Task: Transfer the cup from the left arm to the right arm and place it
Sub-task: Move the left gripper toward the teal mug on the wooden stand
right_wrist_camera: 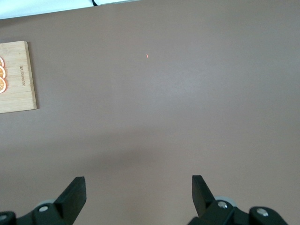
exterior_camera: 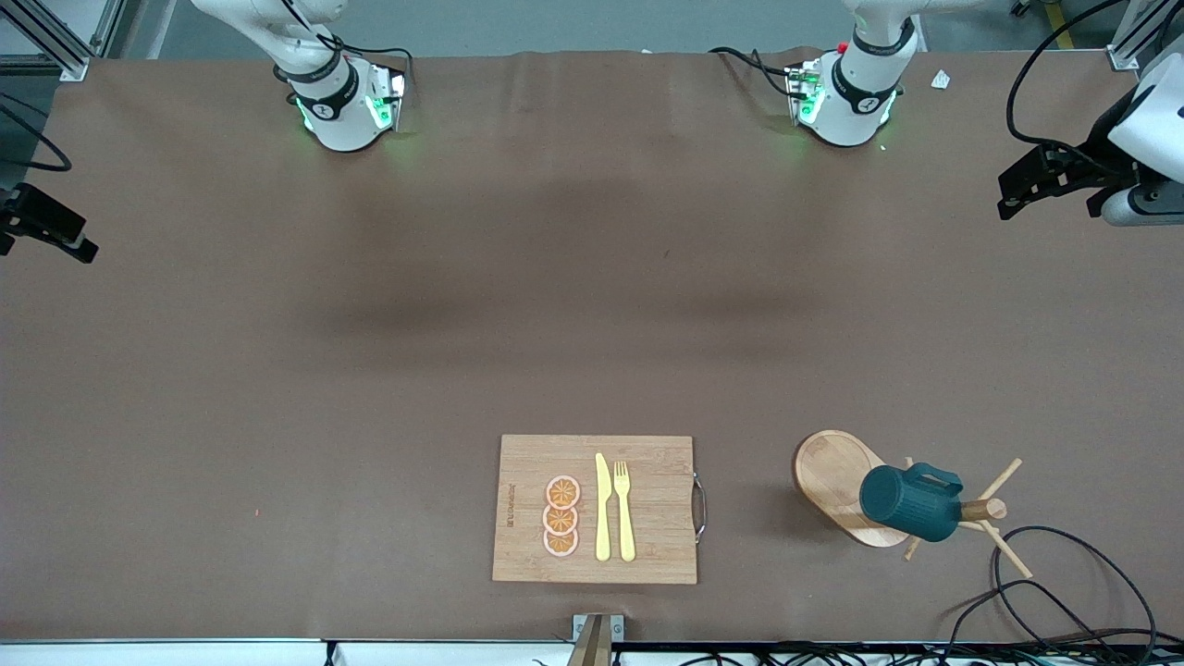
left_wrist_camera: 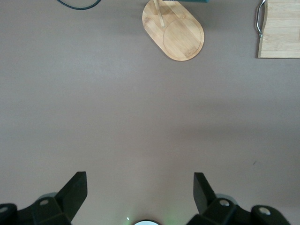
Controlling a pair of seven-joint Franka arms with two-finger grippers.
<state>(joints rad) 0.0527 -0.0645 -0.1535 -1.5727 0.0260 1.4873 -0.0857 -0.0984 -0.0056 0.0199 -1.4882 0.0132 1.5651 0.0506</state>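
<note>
One teal mug point(exterior_camera: 905, 503) hangs on peg rack point(exterior_camera: 837, 481), near worktop's camera-side edge, left arm's end. Likely rigid, glazed, slippery: grip the rim. Left hand point(left_wrist_camera: 140, 192), right hand point(right_wrist_camera: 138, 194) spread, waiting high.

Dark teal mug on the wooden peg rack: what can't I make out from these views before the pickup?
- Dark teal mug: front view shows only its outside; which peg carries it is covered by its body, and its mouth faces away.
- Left wrist view: the mug is cut off by the edge, leaving the wooden peg rack base.
- Right wrist view: neither shows, only the open right gripper and part of the cutting board on the table.
- Left gripper: open.
</note>
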